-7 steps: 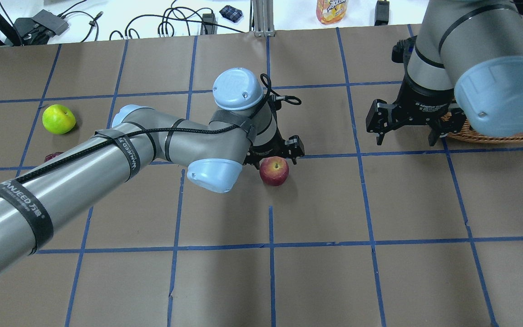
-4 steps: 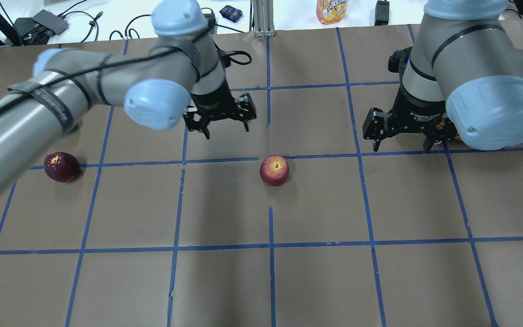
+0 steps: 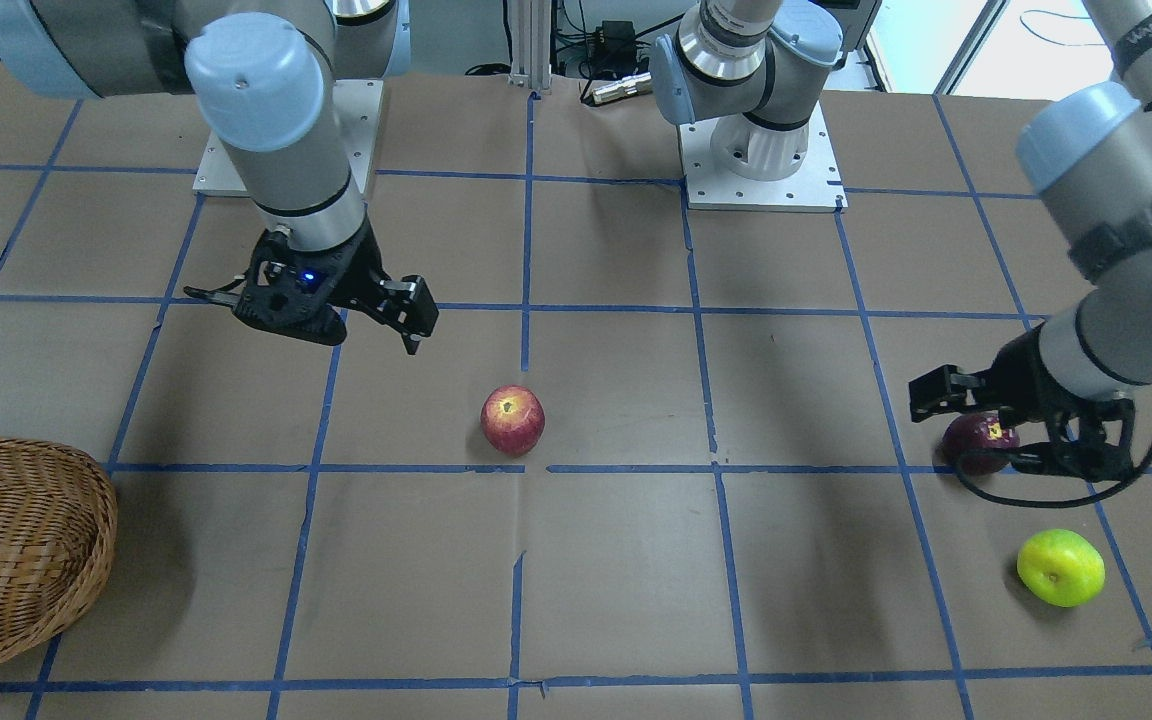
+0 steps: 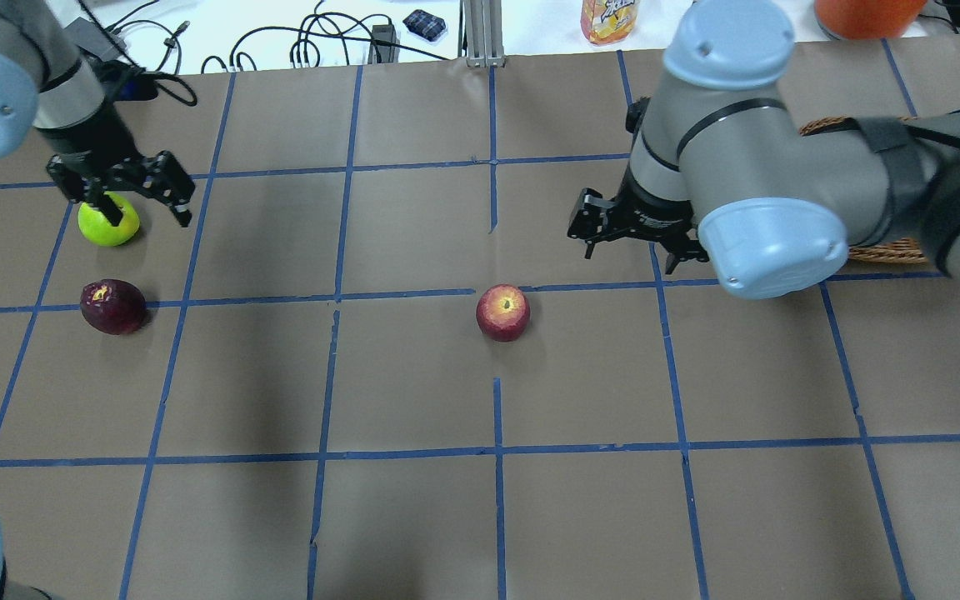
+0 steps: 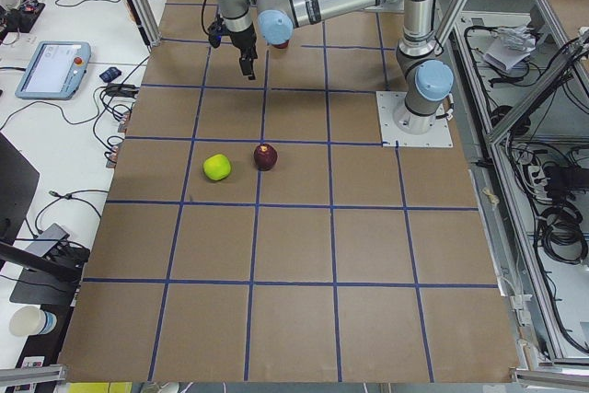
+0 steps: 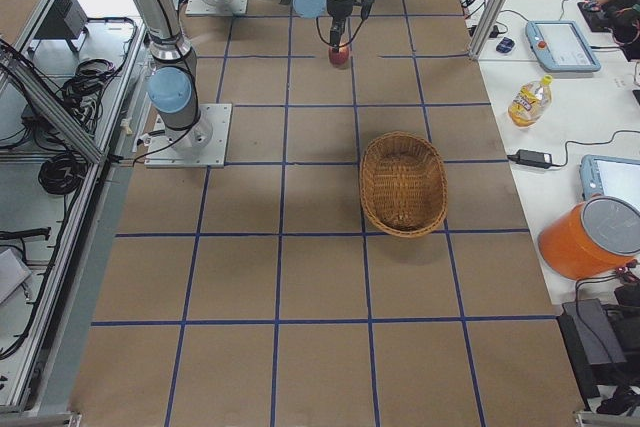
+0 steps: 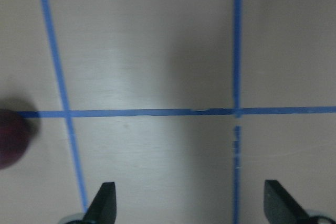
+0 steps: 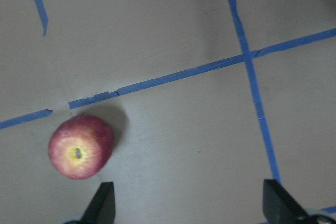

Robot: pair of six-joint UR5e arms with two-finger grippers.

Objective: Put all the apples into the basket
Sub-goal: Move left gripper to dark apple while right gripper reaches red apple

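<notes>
Wicker oval basket (image 6: 403,184) empty; 3 apples (image 4: 113,307) on table (image 4: 413,517). Right gripper (image 4: 628,257), fingers (image 8: 103,203) spread, empty, near red round apple (image 4: 503,312), off-centre: finger may nudge it rolling. Left gripper (image 4: 145,217) spread too.

Red apple (image 4: 502,312), maroon apple (image 4: 113,307), grn apple (image 3: 1060,567)

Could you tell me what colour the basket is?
The basket is light-brown wicker, clearest in exterior right.
</notes>
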